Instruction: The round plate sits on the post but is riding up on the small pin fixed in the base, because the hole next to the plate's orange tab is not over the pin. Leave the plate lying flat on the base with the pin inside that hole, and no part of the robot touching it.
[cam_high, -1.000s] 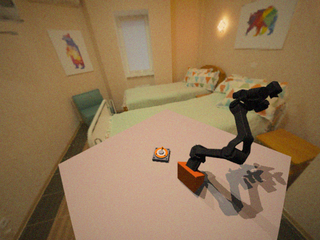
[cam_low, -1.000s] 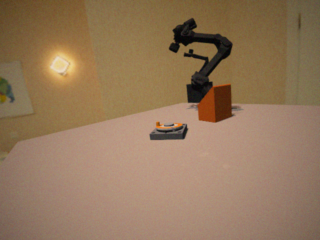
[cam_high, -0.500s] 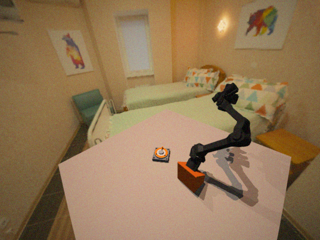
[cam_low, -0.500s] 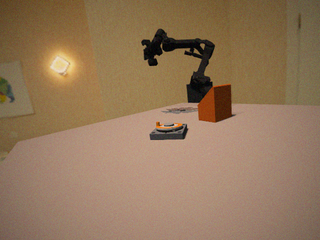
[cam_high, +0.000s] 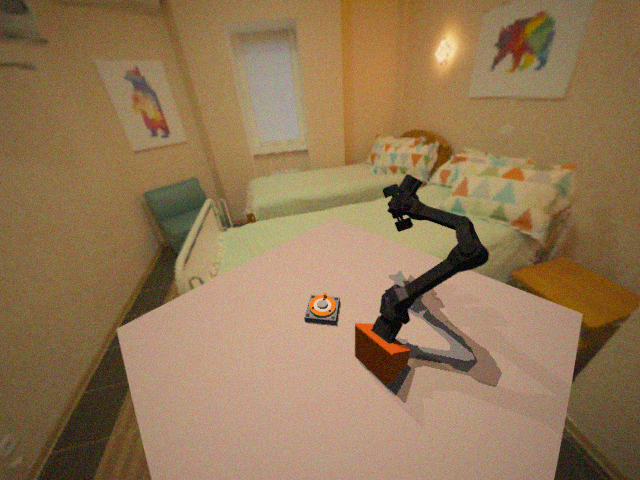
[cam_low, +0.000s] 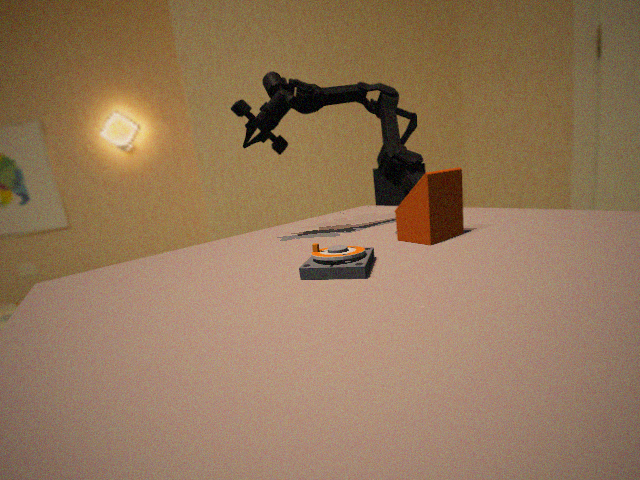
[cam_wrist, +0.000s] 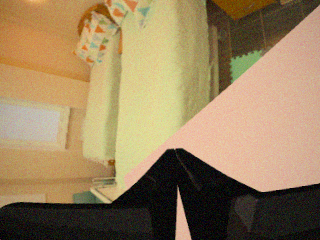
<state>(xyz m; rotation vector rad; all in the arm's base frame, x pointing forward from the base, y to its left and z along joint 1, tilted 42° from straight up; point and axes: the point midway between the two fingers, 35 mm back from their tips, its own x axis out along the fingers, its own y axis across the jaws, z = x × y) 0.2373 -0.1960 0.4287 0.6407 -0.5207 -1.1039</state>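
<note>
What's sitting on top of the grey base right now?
On the grey base lies the round plate, orange-ringed, with a grey post at its centre and the orange tab standing up. The small pin and its hole are too small to make out.

Top looks down from afar, exterior low across table (cam_low: 465, 335), wrist along fingers.
</note>
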